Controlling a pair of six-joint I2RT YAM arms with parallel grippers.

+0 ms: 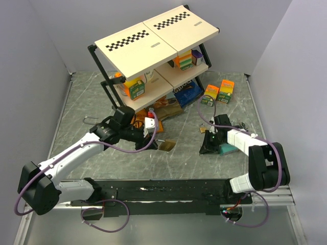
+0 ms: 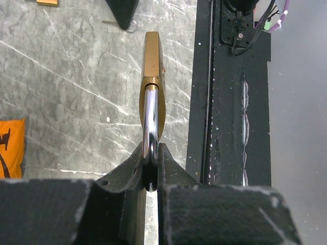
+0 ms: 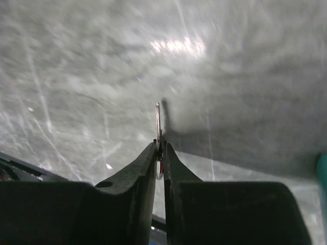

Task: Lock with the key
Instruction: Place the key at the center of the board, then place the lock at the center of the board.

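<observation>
A brass padlock (image 2: 152,66) hangs from its steel shackle (image 2: 150,122), and my left gripper (image 2: 152,155) is shut on that shackle. From above, the padlock (image 1: 166,145) is held well above the table in front of the shelf, at the left gripper (image 1: 156,137). The key (image 3: 158,122) shows edge-on as a thin metal blade sticking out past the fingertips of my right gripper (image 3: 160,148), which is shut on it over bare table. In the top view the right gripper (image 1: 209,133) is to the right of the padlock, well apart from it.
A black two-tier shelf rack (image 1: 153,46) with cartons stands at the back. Snack bags (image 1: 171,108) lie under it. Two small cartons (image 1: 218,92) stand to its right. A black pouch (image 1: 209,145) and a teal item (image 1: 227,149) lie under the right arm. A black rail (image 1: 168,191) runs along the near edge.
</observation>
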